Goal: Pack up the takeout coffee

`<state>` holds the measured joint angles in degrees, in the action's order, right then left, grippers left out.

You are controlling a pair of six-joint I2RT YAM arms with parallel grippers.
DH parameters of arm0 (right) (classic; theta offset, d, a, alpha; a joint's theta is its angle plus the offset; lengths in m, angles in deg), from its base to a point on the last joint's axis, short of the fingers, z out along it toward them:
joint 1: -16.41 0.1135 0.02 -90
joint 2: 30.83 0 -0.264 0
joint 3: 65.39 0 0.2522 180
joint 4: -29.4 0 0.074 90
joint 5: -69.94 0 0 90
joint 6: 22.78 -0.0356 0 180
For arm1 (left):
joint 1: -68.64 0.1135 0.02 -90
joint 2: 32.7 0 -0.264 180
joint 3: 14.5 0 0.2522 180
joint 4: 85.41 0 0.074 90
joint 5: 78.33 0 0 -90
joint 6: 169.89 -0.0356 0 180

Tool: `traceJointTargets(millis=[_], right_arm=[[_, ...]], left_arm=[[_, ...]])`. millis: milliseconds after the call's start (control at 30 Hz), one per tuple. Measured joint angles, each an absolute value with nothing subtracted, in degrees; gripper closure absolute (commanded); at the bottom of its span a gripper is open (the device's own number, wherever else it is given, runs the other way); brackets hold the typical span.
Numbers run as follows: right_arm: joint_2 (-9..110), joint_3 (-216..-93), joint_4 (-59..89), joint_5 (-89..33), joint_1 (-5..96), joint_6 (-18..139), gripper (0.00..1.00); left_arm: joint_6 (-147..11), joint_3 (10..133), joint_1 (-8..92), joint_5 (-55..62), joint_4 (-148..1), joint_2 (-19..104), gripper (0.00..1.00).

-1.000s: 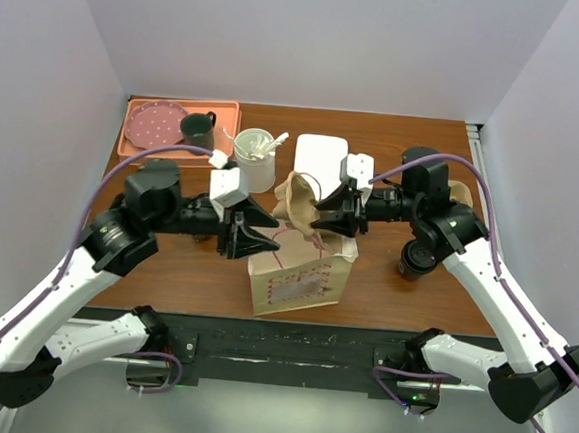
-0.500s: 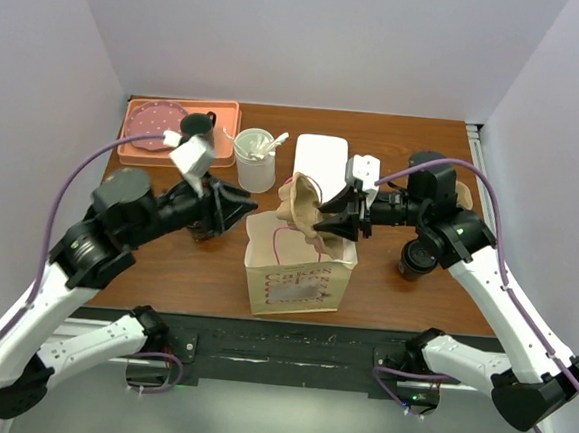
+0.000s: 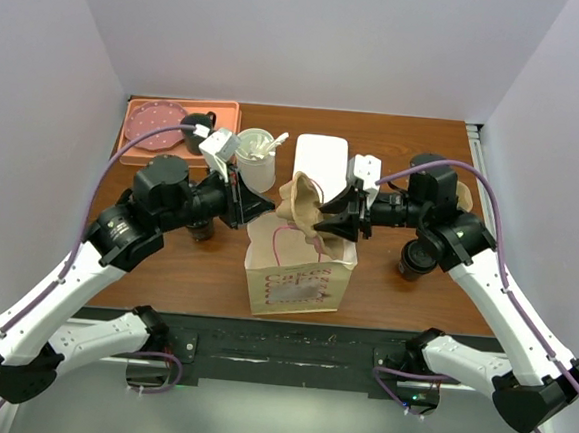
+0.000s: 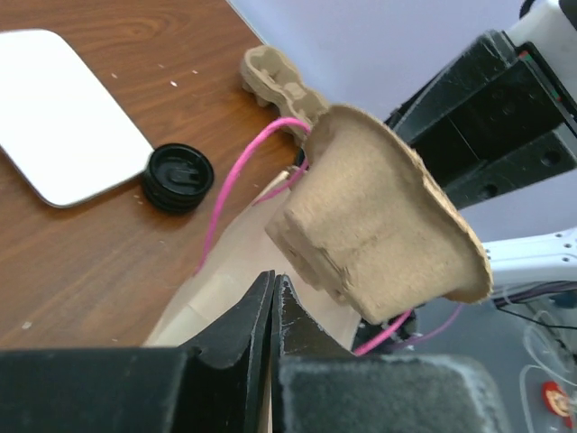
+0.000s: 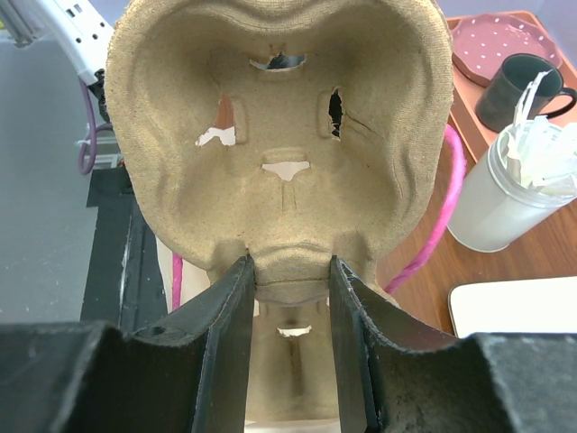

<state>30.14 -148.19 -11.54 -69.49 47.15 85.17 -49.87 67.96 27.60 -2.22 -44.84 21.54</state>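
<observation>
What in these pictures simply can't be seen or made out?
Inside of the white paper bag with pink handles: top view, the brown moulded-pulp cup carrier covers its mouth.
Print on the bag's front: top view, too small to read.
The black round lid right of the bag: top view, the right arm overlaps it.

White arms [image 3: 63, 289], black joints [image 3: 162, 181], seemingly purple cables [image 3: 414, 167]
</observation>
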Motion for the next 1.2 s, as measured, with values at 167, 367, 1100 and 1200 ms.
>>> traceJointTargets(millis=[167, 367, 1100, 1200], right_arm=[[30.12, -147.88, -10.44, -68.99, 47.15, 84.28, 0.80], [30.12, -147.29, -9.83, -68.64, 47.15, 83.71, 0.81], [31.37, -147.38, -9.61, -66.39, 47.15, 82.20, 0.80], [31.98, -147.38, -9.64, -65.86, 47.15, 81.57, 0.80]], left_arm=[[-44.85, 63.83, 27.54, -5.04, -45.84, 20.40, 0.98], [-41.28, 61.43, 26.95, -8.37, -47.24, 20.91, 0.99], [-37.52, 58.39, 21.27, -26.79, -61.19, 20.82, 0.98], [-37.70, 58.39, 20.54, -28.04, -61.69, 20.82, 0.97]])
